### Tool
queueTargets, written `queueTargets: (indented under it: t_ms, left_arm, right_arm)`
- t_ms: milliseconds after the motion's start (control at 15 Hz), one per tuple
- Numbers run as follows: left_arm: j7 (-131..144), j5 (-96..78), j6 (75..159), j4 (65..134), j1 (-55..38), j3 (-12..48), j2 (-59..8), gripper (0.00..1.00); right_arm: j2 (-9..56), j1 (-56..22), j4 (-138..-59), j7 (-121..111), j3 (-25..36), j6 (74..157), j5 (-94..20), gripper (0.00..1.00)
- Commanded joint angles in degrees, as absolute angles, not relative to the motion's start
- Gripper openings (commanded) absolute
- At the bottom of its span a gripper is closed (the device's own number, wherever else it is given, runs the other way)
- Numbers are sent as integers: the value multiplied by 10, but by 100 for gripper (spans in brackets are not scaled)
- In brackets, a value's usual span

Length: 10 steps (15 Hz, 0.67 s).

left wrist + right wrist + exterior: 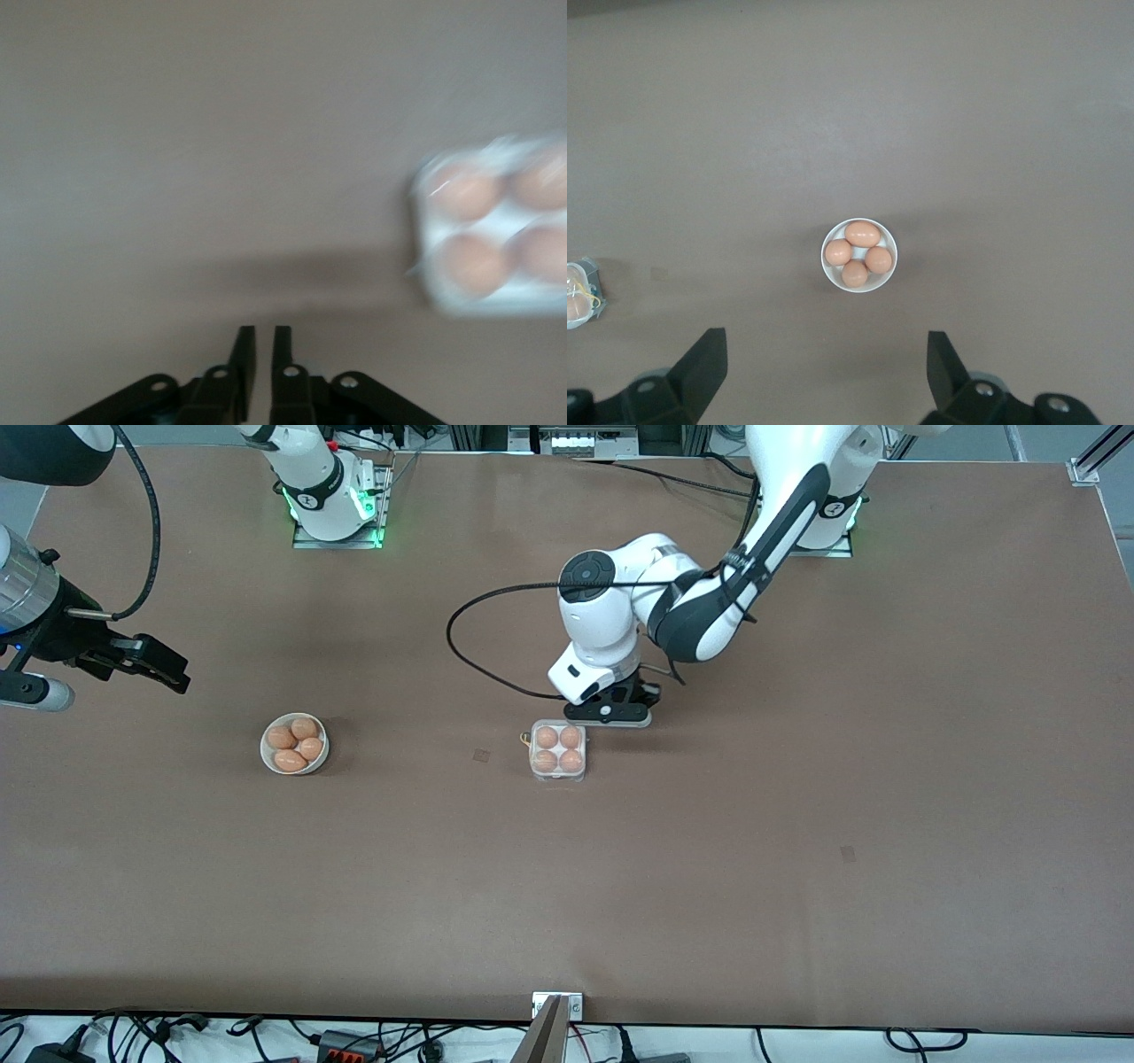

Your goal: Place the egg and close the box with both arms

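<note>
The left gripper (pixel 611 710), fingers pressed together, moves away at the full box's (pixel 558 750) one o'clock, the lid already shut; the right gripper (pixel 146 662), fingers spread, waits at ten o'clock from the bowl (pixel 294 744).

High front view spans the table (pixel 797 886)—wrist views look down, both catching the box (pixel 558 750).

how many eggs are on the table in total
8. Four eggs lie in the white bowl toward the right arm's end of the table, and four eggs fill the cells of the clear box near the table's middle. Any egg beneath those in the bowl would be hidden.
</note>
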<state>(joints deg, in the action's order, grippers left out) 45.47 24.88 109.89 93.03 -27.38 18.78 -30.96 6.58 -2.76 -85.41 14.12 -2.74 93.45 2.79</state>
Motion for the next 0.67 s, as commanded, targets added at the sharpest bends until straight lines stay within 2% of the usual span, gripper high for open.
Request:
queueTargets:
  t_ms: [0, 67, 133, 267, 467, 600]
  left_arm:
    - [298, 259, 955, 887, -257, 195, -298, 61]
    - [258, 259, 921, 869, -247, 196, -297, 75]
    - [245, 254, 896, 853, -238, 197, -295, 100]
    - [240, 224, 861, 818, -218, 193, -289, 100]
    - [239, 136, 831, 759, -133, 198, -280, 100]
    - [239, 97, 825, 749, -78, 199, -259, 100]
  right_arm:
    - [65, -32, -853, 130, -28, 938, 33, 100]
    - [65, -31, -853, 126, -28, 938, 33, 100]
    - [64, -32, -853, 125, -28, 938, 33, 100]
    - [64, -37, -853, 126, -27, 937, 32, 100]
    - [65, -37, -853, 126, -27, 934, 32, 100]
    - [65, -35, -853, 125, -27, 938, 32, 100]
